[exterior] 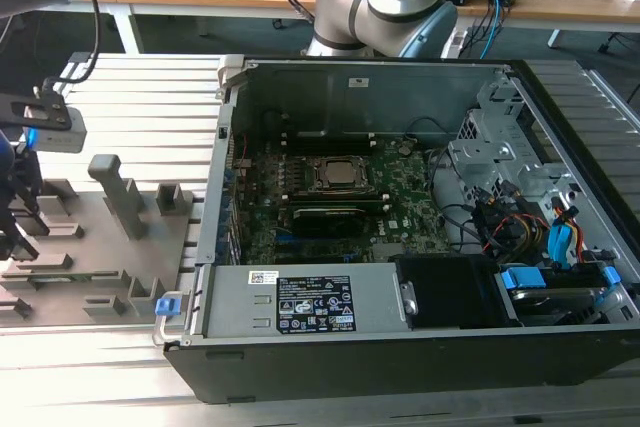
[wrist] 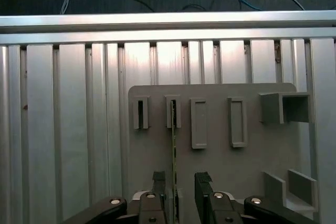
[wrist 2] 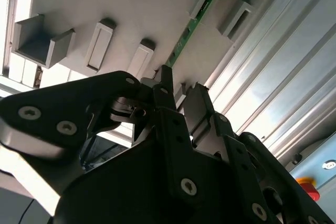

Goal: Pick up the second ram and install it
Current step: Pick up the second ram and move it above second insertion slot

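First wrist view: the gripper (wrist: 181, 182), open and empty, straddles the second ram (wrist: 174, 145) standing edgewise in its grey fixture (wrist: 236, 171); pickup stage, likely needing a centred squeeze.

Thin green second ram (wrist: 174, 135) stands on edge in the grey fixture (wrist: 220, 167)
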Robot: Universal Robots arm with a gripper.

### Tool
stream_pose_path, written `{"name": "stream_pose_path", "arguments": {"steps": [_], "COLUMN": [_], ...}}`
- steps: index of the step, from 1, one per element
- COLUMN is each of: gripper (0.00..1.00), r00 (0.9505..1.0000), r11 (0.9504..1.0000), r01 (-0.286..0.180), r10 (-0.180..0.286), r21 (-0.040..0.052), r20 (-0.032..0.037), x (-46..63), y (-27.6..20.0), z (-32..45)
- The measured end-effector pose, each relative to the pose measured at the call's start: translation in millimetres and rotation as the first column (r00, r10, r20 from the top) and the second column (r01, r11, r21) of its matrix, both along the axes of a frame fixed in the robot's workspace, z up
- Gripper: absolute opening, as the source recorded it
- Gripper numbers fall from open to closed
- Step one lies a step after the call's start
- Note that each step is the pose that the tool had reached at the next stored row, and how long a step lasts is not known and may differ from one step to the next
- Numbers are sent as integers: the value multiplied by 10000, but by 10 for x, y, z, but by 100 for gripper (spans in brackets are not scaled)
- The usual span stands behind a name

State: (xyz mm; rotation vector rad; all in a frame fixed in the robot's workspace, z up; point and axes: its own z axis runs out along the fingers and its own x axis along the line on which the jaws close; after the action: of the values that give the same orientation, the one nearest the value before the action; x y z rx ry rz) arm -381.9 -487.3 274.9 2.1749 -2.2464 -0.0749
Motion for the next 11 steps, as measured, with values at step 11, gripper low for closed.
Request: {"name": "stream_pose_path", "arguments": {"steps": [11], "gripper": [36], "r00": [10000], "r11": [10000], "r01": [-16], "r10": [16], "r21": [1], "r20": [0], "x": [-1], "y": [-41], "z": [-139]}}
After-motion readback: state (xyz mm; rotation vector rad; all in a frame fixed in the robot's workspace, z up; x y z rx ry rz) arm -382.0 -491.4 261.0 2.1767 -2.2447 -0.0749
